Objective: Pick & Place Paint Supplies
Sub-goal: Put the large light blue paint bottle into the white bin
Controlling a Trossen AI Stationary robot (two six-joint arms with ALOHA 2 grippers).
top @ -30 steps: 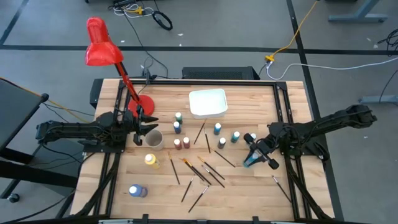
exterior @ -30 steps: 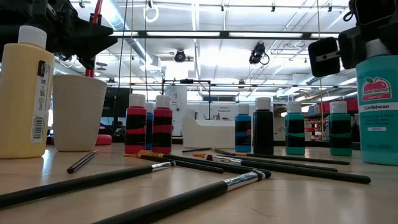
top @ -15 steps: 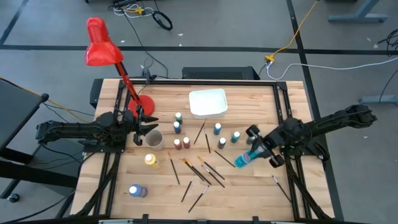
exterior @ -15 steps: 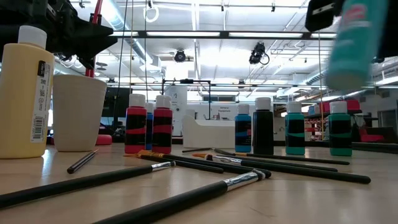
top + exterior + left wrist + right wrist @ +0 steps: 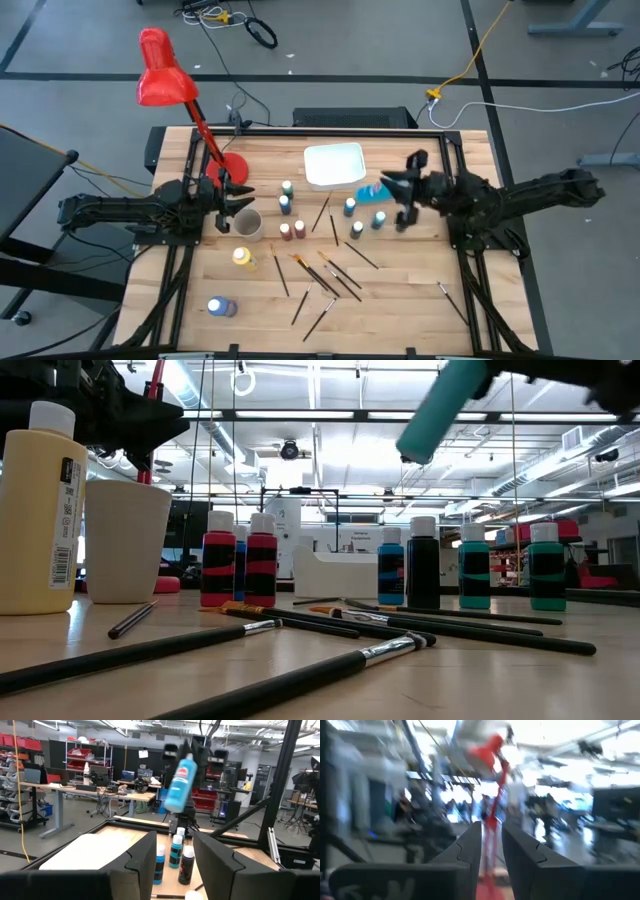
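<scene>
- The white tray sits on the worktop toward 12 o'clock; nothing shows inside it.
- The beige cup stands toward 9 o'clock; whether anything is in it cannot be told.
- The right end effector is narrowed onto a teal bottle, held tilted in the air just off the tray's 4 o'clock corner. In the low view the bottle slants well above the standing bottles, and the left wrist view shows it clamped between the dark fingers.
- The right arm reaches in from 3 o'clock, stretched nearly level across the worktop toward the tray.
- The left end effector hovers at 9 o'clock beside the cup, its fingers apart with a moderate gap and nothing between them; the left arm lies low, coming from the 9 o'clock edge.
- Small bottles stand upright about the middle: a blue and teal group at 6 o'clock of the tray, a red pair near the cup.
- A yellow bottle stands at 6 o'clock of the cup; a blue bottle stands toward 7 o'clock.
- Brushes lie scattered flat toward 6 o'clock, one brush apart near 4 o'clock.
- A red lamp stands at 10 o'clock.
</scene>
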